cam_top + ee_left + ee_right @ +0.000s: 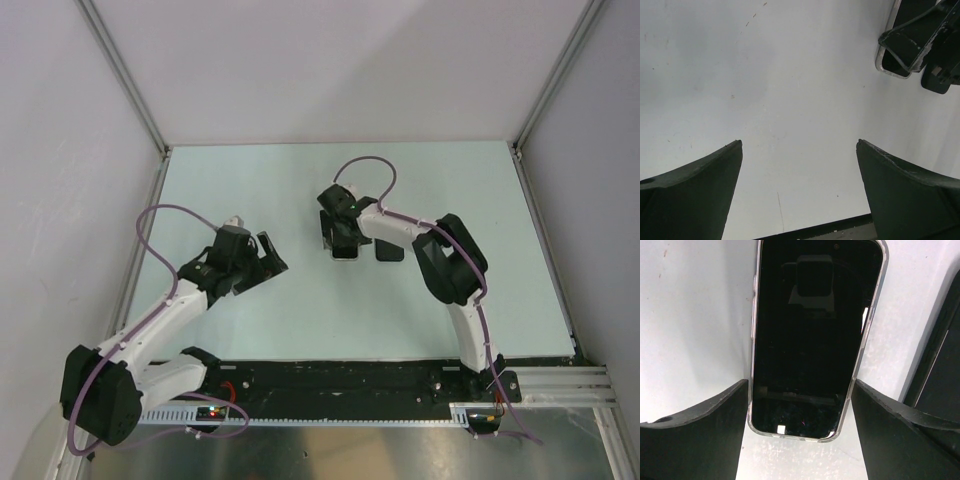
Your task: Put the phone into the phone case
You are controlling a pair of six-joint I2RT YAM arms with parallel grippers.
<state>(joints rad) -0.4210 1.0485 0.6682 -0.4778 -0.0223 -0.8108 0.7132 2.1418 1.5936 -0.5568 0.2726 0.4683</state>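
Where the top view looks down, the right gripper (345, 232) hangs over the phone (346, 254), which lies mid-tabletop (250, 190) with its long axis pointing away from the arm bases. The left gripper (262, 262) is well apart. The left wrist view shows its jaws wide, holding nothing. Only the right wrist view shows the phone lying outside the phone case (795, 437), its own silvery rim all round it. The right jaws stand wide astride its near end, against the long edges; whether they squeeze, I cannot tell.
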